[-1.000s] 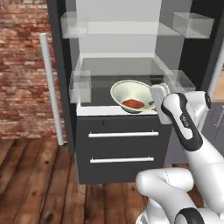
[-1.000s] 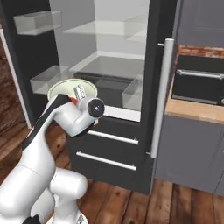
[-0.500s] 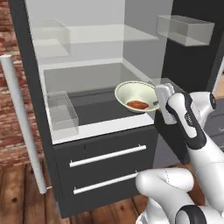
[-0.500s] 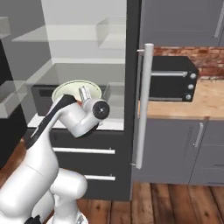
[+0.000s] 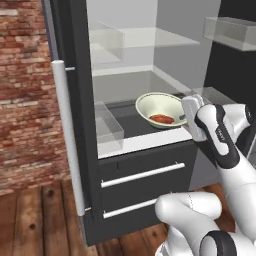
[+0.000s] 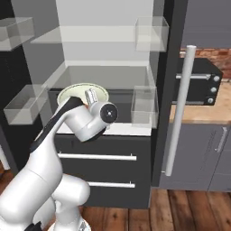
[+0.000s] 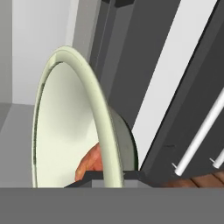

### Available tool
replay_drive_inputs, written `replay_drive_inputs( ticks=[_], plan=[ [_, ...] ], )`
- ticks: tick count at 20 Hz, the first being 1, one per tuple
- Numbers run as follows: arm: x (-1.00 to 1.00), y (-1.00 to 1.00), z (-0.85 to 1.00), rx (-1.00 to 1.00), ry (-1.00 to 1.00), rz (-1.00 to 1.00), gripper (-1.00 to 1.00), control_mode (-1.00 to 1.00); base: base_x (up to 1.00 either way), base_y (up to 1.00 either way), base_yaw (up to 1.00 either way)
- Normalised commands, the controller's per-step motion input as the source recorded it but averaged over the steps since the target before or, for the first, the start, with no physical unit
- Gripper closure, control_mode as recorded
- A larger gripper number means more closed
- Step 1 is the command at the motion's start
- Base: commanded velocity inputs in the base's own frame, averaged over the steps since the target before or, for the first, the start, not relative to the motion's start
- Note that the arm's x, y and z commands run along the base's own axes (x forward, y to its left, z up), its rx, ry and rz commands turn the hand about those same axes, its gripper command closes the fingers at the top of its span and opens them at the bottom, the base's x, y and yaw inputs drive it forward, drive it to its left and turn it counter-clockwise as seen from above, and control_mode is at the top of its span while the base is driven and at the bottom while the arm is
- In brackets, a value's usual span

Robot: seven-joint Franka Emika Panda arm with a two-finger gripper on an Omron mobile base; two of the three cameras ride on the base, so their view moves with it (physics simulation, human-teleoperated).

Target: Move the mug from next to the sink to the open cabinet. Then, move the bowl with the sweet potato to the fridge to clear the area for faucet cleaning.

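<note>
pale cream-green bowl (image 5: 160,110) is held in front of the open fridge (image 5: 150,75), its rim seemingly pinched narrowly by the gripper (image 7: 114,176) in the hand view, while the left base view shows the sweet potato (image 5: 161,119) inside.

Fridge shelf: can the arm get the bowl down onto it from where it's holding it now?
Not yet. The gripper holds the bowl by its rim, still in front of the open fridge, not yet over the dark shelf. Nothing shows beneath it; the clear bin sits off to the side.
</note>
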Motion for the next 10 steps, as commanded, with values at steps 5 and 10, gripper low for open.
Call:
replay_drive_inputs(
  ticks=[5, 10],
  plan=[
    [0.0, 0.0, 0.0, 0.0, 0.0, 0.0, 1.0, 1.0, 0.45, 0.0, -0.03],
    [0.0, 0.0, 0.0, 0.0, 0.0, 0.0, 1.0, 1.0, 0.82, 0.21, -0.14]
  ],
)
